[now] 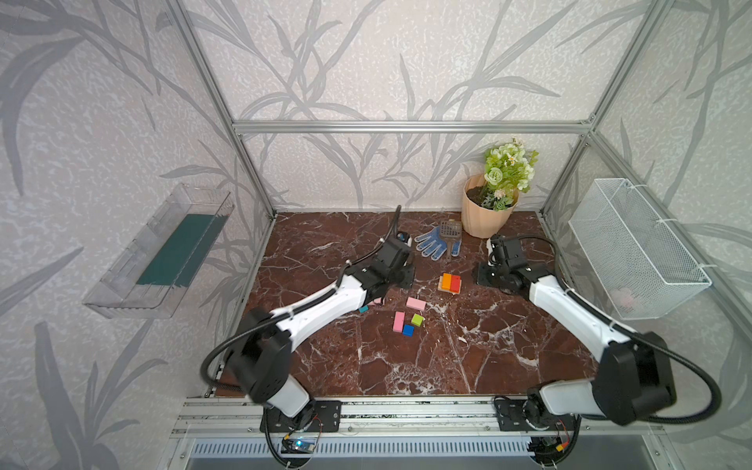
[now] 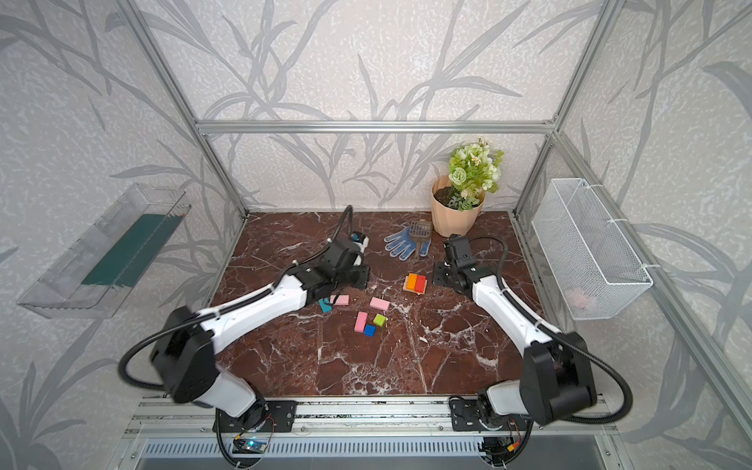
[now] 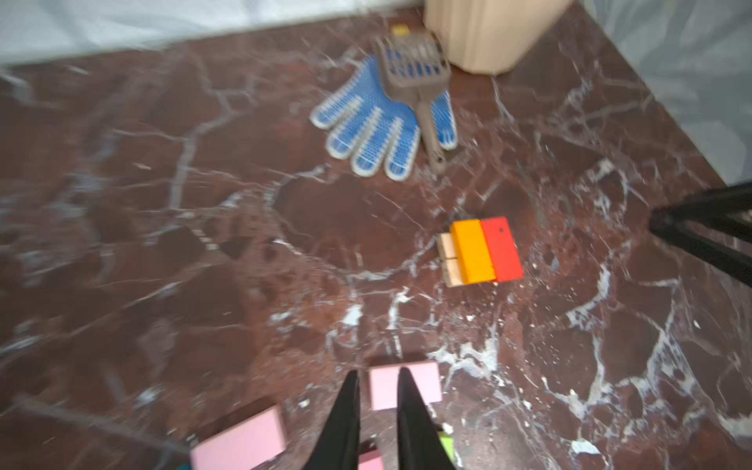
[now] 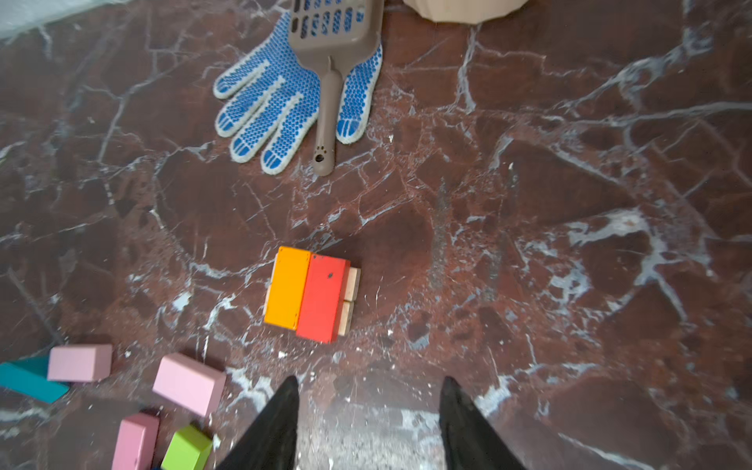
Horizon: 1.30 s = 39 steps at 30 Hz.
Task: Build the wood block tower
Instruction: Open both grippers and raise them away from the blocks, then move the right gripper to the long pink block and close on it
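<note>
Centrally on the table [image 1: 447,358], the tower [image 1: 449,283] is formed of orange and red blocks side by side on tan ones, with loose wood blocks [image 1: 416,303] at seven o'clock. The left gripper [image 3: 378,371] is parted narrowly, the right gripper [image 4: 369,379] widely; nothing is held.

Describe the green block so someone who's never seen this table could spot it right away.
On the red-brown marble table, look from the orange-and-red stack toward the robot, to the loose blocks mid-table. The green cube sits beside a blue cube; it is the only green block.
</note>
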Tool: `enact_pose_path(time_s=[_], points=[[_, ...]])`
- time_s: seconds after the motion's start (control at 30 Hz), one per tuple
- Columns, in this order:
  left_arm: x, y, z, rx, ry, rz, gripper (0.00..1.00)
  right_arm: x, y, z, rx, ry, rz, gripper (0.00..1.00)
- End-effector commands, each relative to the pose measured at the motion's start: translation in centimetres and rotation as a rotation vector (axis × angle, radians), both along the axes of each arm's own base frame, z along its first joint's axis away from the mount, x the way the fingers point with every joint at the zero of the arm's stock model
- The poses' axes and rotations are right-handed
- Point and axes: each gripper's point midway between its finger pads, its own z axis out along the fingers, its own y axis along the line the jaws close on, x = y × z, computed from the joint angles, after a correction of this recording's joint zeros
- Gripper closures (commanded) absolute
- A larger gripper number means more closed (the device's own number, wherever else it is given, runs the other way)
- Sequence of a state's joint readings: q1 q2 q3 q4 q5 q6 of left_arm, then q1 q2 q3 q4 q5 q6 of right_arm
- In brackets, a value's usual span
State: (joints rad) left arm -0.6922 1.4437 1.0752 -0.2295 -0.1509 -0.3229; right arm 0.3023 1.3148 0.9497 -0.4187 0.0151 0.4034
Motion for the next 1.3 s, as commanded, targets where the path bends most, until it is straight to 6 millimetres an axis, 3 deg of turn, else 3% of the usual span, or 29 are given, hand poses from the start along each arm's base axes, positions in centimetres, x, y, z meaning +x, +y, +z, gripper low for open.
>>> enact_pose_path(time_s=[0.0,0.17,0.27,0.33,0.5,0.67,0.93,1.27], points=[[-0.1,7.6,1.2,0.079,-0.18,0.239,0.73,-2.3,2.8,1.2,0.046,-0.082,0.138,0.4],[-3.3,18.0,-0.8,0.083,-0.229,0.544,0.64,-5.5,8.6,2.0,0.052,-0.162,0.386,0.38],[-5.2,21.9,-2.4,0.09,-0.276,0.667,0.52,-7.1,11.5,0.9,0.028,-0.135,0.521,0.37],[-6.2,23.1,-3.4,0.063,-0.301,0.704,0.45,-8.0,13.1,-0.4,0.007,-0.103,0.593,0.37],[-6.9,23.1,-3.5,-0.019,-0.356,0.685,0.36,-9.0,16.0,-4.3,-0.117,0.017,0.706,0.36],[-6.9,22.9,-3.8,-0.03,-0.353,0.675,0.35,-6.6,16.0,-7.5,-0.271,0.15,0.621,0.36],[-6.7,22.7,-4.0,-0.026,-0.342,0.666,0.34,-4.1,17.2,-10.4,-0.355,0.226,0.61,0.35],[-6.6,22.5,-3.9,-0.035,-0.345,0.655,0.34,-3.3,18.1,-13.3,-0.391,0.302,0.661,0.37]])
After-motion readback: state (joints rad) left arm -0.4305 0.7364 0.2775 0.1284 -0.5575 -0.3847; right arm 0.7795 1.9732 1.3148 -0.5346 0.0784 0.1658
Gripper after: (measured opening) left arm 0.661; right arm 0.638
